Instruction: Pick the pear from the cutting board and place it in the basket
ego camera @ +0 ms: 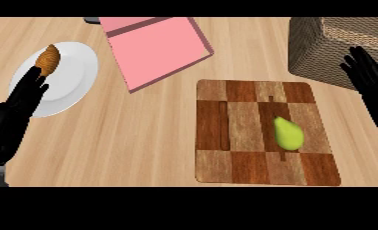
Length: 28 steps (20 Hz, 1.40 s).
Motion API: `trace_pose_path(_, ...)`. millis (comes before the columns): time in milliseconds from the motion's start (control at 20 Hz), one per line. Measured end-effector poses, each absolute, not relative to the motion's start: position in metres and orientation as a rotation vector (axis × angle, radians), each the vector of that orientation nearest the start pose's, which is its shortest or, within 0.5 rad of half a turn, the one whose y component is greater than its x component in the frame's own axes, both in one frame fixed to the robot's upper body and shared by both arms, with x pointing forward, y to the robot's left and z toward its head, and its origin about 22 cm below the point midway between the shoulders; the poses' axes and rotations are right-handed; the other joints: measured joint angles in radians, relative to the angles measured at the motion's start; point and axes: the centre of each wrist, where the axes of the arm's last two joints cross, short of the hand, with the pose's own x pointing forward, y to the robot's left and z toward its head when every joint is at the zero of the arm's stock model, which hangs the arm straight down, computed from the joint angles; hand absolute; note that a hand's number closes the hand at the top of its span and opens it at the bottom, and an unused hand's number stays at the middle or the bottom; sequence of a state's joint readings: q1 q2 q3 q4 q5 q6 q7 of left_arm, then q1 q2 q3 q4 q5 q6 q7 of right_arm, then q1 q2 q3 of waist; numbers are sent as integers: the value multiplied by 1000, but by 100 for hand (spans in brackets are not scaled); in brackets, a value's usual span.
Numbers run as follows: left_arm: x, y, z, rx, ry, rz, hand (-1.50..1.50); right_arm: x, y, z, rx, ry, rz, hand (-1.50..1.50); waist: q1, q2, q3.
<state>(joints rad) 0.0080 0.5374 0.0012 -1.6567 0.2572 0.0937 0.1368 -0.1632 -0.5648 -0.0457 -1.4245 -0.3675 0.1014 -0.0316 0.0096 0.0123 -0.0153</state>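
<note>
Pear: the small yellow-green pear lies on its side on the right half of the board, its narrow end toward the far side. No hand touches it.

Cutting board: the square wooden cutting board with a checker pattern of dark and light brown fields lies flat on the counter, in the near right part of the view. Only the pear is on it.

Basket: the brown woven wicker basket stands at the far right, just beyond the far right corner of the board and apart from it. Its inside is only partly visible.

Right hand: the black right hand shows at the right edge, in front of the near side of the basket. Its fingers are straight and spread, pointing up, and it holds nothing. It is well apart from the pear.

Left hand: the black left hand is at the left edge, with fingers straight and close together, holding nothing. The fingertips overlap the near edge of the plate.

Plate: the round white plate is at the far left and carries 1 small orange-brown pastry-like piece of food, just beside the fingertips of the left hand.

Pink object: a flat pink folder-like board lies between the plate and the basket, tilted.

Counter: the light wooden counter carries all of these things.
</note>
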Motion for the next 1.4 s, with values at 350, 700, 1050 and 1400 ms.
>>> trace_pose_path(350,223,321,15,185,-1257,-98,0,300,-267,133,544,-1983,650,150,46,-7,13)
trace_pose_path(700,200,313,-20,172,-1094,-37,0,243,-197,145,1012,-2093,1170,-150,-11,-25,25)
trace_pose_path(1050,175,312,-27,184,-1051,7,0,210,-222,179,488,-2371,1419,-150,-67,-39,35)
trace_pose_path(1400,171,309,-29,184,-1067,12,0,188,-276,231,-92,-2459,1643,-150,-70,-31,30)
